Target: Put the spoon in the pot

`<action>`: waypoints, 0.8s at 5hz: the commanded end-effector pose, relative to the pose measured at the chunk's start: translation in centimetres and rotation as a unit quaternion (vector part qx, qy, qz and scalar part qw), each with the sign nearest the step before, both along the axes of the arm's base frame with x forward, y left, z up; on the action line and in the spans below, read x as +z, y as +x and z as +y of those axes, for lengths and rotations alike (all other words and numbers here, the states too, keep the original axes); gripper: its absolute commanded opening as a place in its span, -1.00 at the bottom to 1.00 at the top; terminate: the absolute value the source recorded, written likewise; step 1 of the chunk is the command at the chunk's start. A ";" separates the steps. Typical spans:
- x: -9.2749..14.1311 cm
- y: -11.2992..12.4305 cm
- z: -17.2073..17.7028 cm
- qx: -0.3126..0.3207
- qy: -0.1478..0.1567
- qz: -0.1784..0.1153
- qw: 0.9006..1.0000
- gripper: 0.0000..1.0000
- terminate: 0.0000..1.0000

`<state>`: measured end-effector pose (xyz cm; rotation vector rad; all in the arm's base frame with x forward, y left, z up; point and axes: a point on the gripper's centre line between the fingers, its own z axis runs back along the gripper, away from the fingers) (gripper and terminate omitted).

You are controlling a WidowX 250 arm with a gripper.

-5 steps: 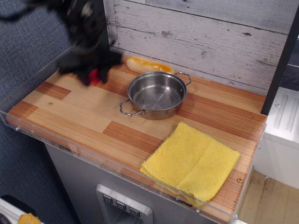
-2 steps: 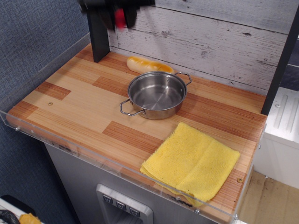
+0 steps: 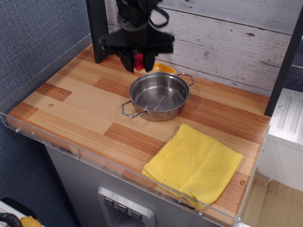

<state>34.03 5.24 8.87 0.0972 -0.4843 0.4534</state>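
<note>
Wood surface [image 3: 75,111]: pot [image 3: 159,96] empty. Claw [image 3: 138,62] clamped on spoon [image 3: 138,61] (red handle showing), hovering near pot's back rim. Left: lower, release.

The pot [image 3: 159,96] sits mid-worktop, toward the back edge. A bread roll [image 3: 164,68] lies just behind it — partly hidden by the gripper [image 3: 138,61], which holds the spoon [image 3: 138,60]. A folded cloth [image 3: 194,163] lies at the front right corner.

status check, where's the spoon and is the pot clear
Gripper shut on spoon, red handle showing between the jaws. Hanging above pot's back-left rim. Pot empty. Bread roll just behind it.
</note>
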 end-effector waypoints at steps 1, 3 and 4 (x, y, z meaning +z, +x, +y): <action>-0.1 -0.2 -2.8 -0.046 0.004 -0.002 0.999 -1.00 -1.00; -1.3 -0.4 -3.6 -0.072 0.010 0.016 0.997 -1.00 -1.00; -1.6 0.3 -5.1 -0.072 -0.002 0.017 0.997 1.00 -1.00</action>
